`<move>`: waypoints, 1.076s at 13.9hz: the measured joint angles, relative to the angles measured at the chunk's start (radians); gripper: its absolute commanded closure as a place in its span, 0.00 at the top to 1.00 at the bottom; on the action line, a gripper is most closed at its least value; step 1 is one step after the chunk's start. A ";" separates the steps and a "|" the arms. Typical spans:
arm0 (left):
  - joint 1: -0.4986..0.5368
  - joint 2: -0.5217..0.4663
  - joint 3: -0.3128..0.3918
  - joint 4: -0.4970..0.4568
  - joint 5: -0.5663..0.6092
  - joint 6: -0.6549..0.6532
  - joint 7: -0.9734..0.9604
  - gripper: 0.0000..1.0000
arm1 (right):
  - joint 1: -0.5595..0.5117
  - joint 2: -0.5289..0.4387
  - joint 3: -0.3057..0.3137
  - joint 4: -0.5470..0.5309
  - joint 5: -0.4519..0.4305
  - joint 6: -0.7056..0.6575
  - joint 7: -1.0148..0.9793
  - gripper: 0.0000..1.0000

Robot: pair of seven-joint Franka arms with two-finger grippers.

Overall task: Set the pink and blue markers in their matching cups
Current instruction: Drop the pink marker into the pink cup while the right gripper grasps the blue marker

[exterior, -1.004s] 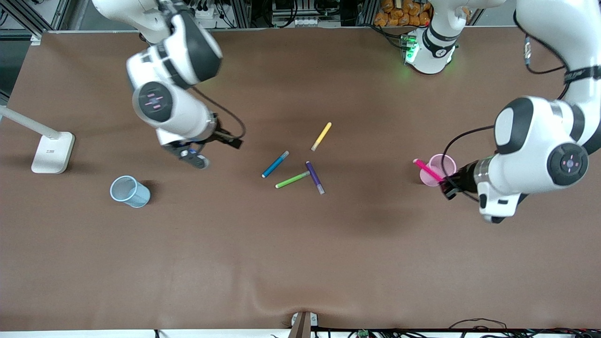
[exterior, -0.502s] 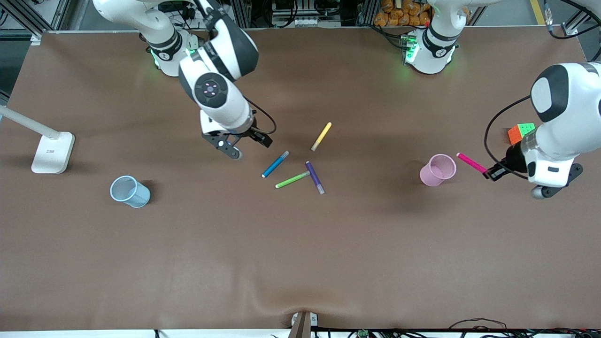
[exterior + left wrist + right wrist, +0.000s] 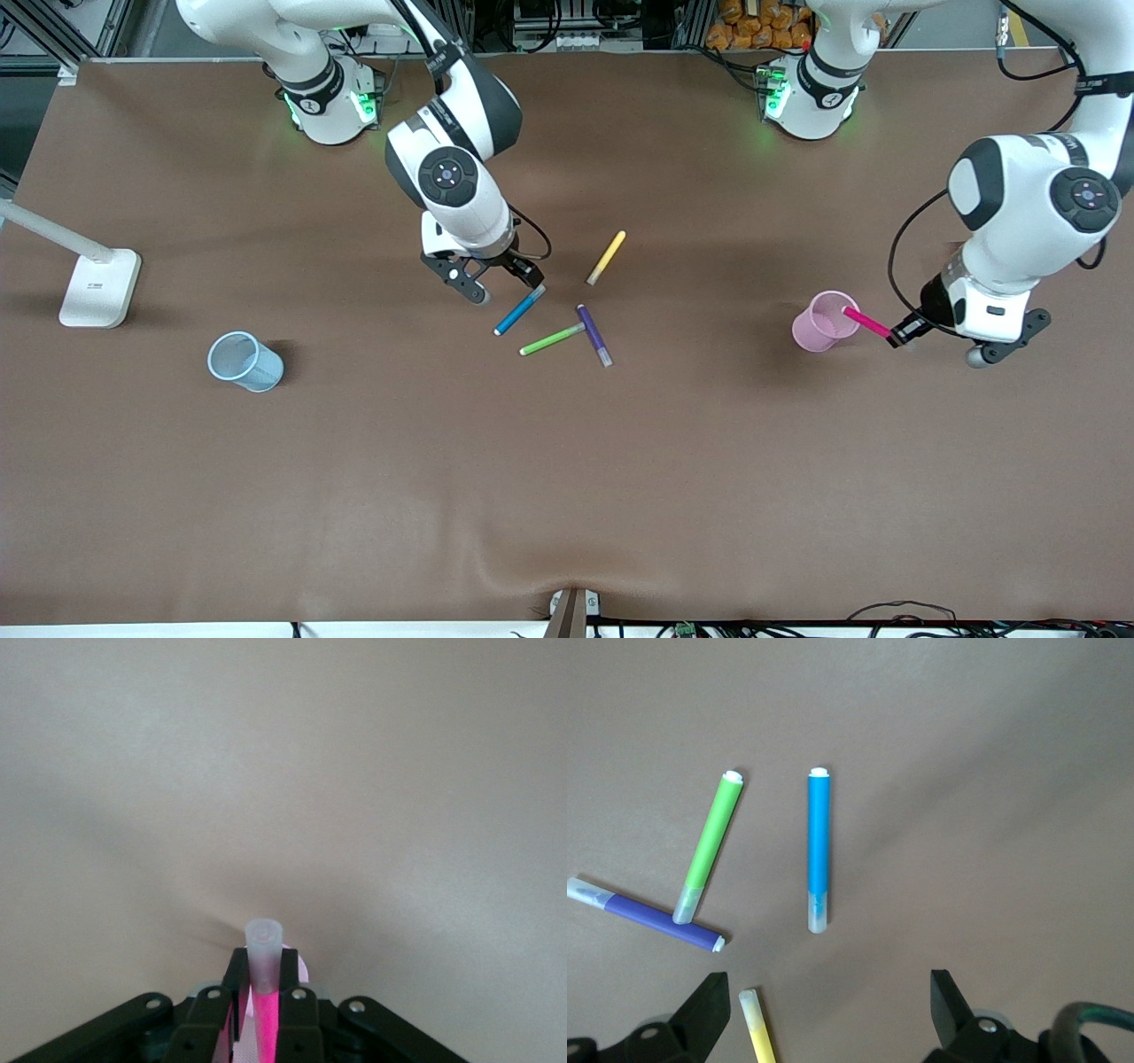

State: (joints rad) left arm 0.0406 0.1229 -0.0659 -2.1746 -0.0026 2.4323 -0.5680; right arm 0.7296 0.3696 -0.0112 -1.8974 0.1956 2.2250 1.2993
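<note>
Front view: the left claw (image 3: 897, 339) grips the pink marker (image 3: 866, 322), its tip over the pink cup (image 3: 822, 323); tilting it in comes next. The right claw (image 3: 496, 285), spread wide, hovers over the blue marker (image 3: 519, 310) on the surface (image 3: 567, 487), ready to descend; the blue cup (image 3: 243, 361) waits.

table (image 3: 567, 496): brown cover, wrinkled | white lamp base (image 3: 99, 288) | possibly orange bags (image 3: 753, 22)

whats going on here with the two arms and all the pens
The left pincer is shut on the pink marker, its free end over the pink cup. The right pincer hangs open over the blue marker, which lies on the table. The blue cup stands toward the right arm's end.
</note>
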 measured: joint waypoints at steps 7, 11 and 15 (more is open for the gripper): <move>-0.005 0.004 -0.019 -0.082 0.025 0.028 0.000 0.53 | 0.067 0.122 0.000 -0.001 0.000 0.135 0.080 1.00; -0.005 0.014 -0.024 -0.084 0.025 0.028 0.000 1.00 | 0.086 0.179 0.000 -0.001 0.000 0.156 0.098 0.89; -0.006 0.014 -0.030 0.010 0.025 -0.075 0.000 1.00 | 0.087 0.207 -0.001 0.001 0.000 0.183 0.099 0.63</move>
State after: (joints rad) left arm 0.0350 0.1366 -0.0956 -2.1643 0.0225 2.3569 -0.5679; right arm 0.8161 0.5762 -0.0120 -1.8965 0.1952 2.4085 1.3987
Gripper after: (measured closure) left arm 0.207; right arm 0.229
